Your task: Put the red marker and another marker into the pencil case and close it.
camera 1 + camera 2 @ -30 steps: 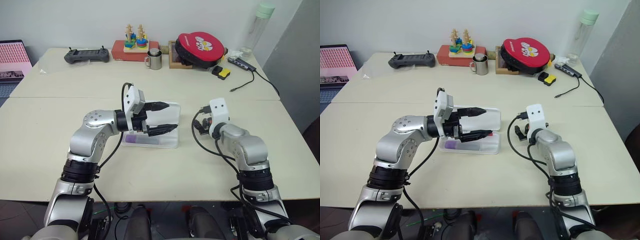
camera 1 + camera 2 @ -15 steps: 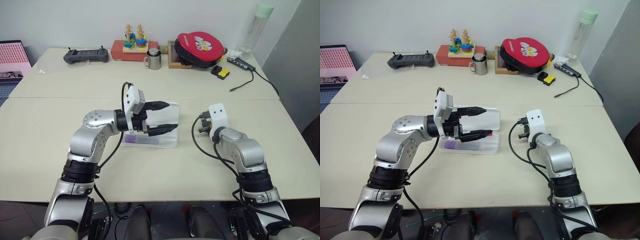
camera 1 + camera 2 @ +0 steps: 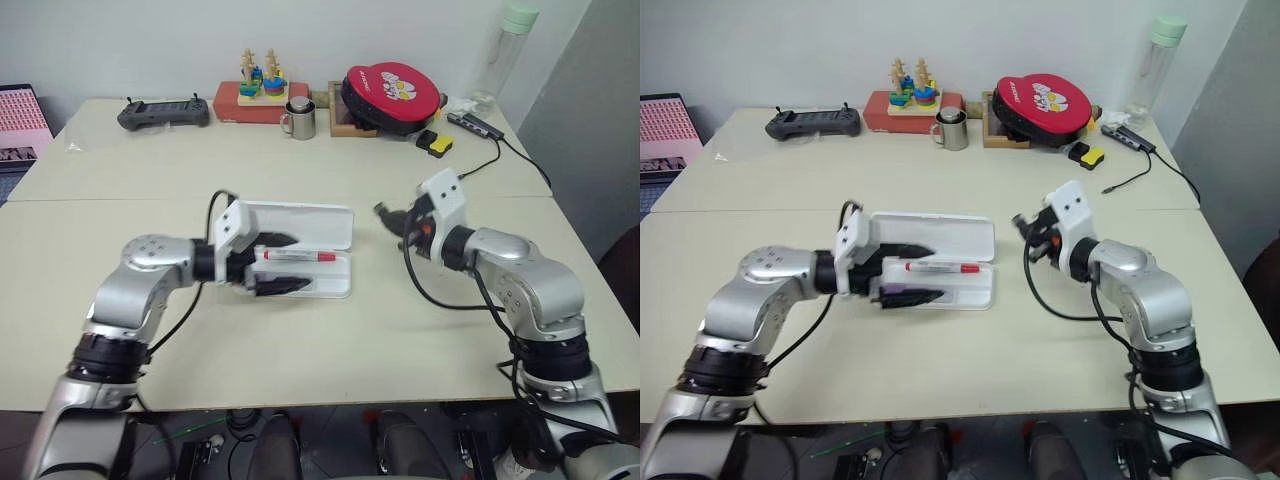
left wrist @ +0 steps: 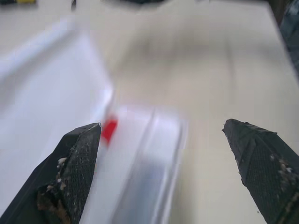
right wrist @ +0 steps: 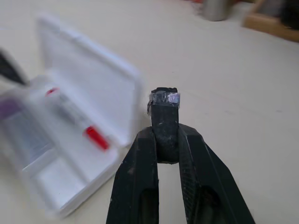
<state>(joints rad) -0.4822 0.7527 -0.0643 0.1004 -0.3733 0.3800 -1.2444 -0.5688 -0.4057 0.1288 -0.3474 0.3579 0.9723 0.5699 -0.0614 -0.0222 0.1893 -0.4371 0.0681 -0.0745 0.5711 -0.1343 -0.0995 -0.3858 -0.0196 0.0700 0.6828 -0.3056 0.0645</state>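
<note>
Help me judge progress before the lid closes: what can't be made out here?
- Lilac highlighter: head views, mostly behind the lower finger of the left gripper, inside the pencil case.
- Red marker: left wrist view, blurred to a red smear.
- Dark stub in the right gripper: right wrist view, lower end hidden between the fingers; what it is stays unclear.

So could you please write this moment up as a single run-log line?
white plastic pencil case: lid open | slim red-capped white marker: inside | lilac highlighter: inside | left gripper: open at case | right gripper: shut on small dark stub
</note>
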